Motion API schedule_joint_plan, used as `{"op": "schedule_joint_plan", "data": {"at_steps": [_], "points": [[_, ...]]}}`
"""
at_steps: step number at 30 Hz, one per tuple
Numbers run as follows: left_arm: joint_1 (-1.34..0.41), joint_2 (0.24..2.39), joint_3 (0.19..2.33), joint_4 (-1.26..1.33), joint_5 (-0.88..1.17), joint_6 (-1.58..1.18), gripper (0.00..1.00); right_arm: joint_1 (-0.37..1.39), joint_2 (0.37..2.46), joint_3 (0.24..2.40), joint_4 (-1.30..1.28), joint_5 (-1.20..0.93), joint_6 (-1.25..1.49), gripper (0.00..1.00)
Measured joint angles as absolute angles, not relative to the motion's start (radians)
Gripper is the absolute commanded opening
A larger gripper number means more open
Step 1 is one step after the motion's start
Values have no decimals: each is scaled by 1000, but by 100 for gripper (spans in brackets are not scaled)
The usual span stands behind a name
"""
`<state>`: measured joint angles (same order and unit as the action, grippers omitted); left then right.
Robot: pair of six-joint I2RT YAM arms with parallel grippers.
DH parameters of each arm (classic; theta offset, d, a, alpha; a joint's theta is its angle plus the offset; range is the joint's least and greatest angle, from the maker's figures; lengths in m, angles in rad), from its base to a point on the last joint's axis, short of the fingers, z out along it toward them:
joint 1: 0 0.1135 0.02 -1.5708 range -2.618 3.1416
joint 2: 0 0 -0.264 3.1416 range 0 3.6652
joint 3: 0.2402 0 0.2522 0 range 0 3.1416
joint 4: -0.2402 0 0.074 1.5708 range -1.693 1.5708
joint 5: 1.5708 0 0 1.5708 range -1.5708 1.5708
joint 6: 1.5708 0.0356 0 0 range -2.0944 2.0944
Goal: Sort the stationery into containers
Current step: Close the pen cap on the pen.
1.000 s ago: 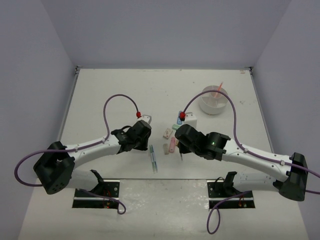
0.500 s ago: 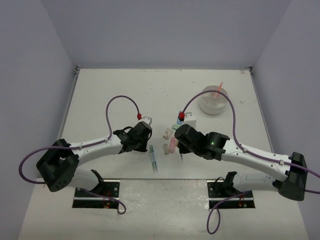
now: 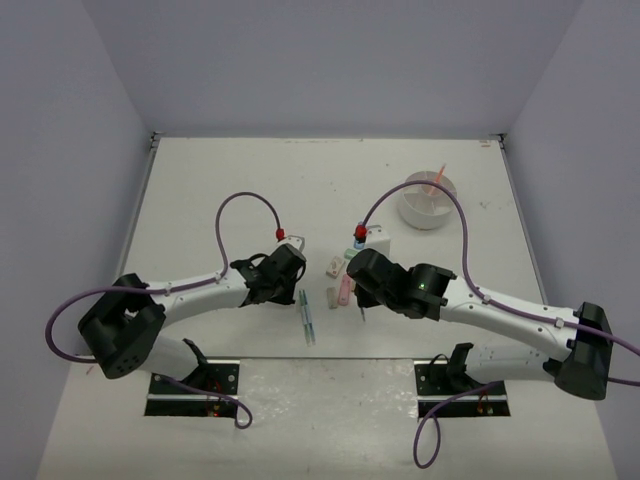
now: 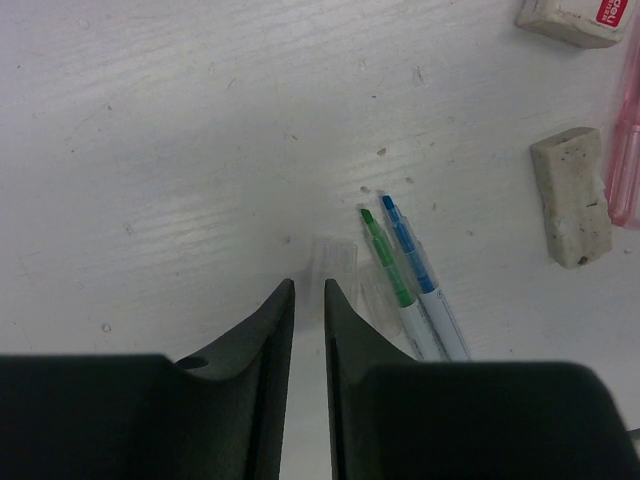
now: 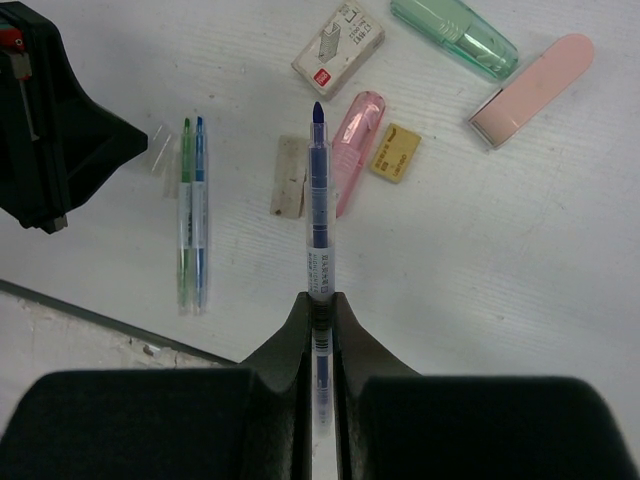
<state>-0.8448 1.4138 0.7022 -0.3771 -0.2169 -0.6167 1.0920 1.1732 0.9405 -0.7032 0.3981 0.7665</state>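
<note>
Pale lilac walls are noted on three sides of a white table, which is scuffed and speckled at close range. Both arms are reached inward over its near middle.

The right gripper is pressed together on a dark blue pen. The pen is held near its middle, with the tip pointing away from the wrist, out over the scattered pieces. The left gripper is lowered close to the table. Its jaws are drawn nearly together, with a thin slit between them. A clear cap lies right at the tips. It is not pinched.

Container: one white round tub is set at the far right, well apart from the pile. A pinkish-red pen is seen leaning out of it. Dividers and any other contents are too small to be made out.

Progress is judged to be early. One piece appears sorted, one is in hand, and the rest is left on the table.

Left to sort, near the middle:
- a pink block
- a green translucent case
- a clear pink case
- a boxed white eraser
- a worn off-white eraser
- a small tan eraser

To their left, a green-tipped pen and a blue-tipped pen are laid side by side, touching, just beside the clear cap.
</note>
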Motion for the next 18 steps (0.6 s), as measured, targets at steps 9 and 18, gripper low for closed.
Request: {"op": "schedule_joint_plan", "data": {"at_steps": [9, 18], "points": [[-845, 1427, 688, -354, -215, -617, 18, 1092, 1173, 941, -702, 397, 766, 0], [-845, 1443, 680, -344, -217, -616, 16, 1092, 1174, 941, -702, 385, 766, 0]]}}
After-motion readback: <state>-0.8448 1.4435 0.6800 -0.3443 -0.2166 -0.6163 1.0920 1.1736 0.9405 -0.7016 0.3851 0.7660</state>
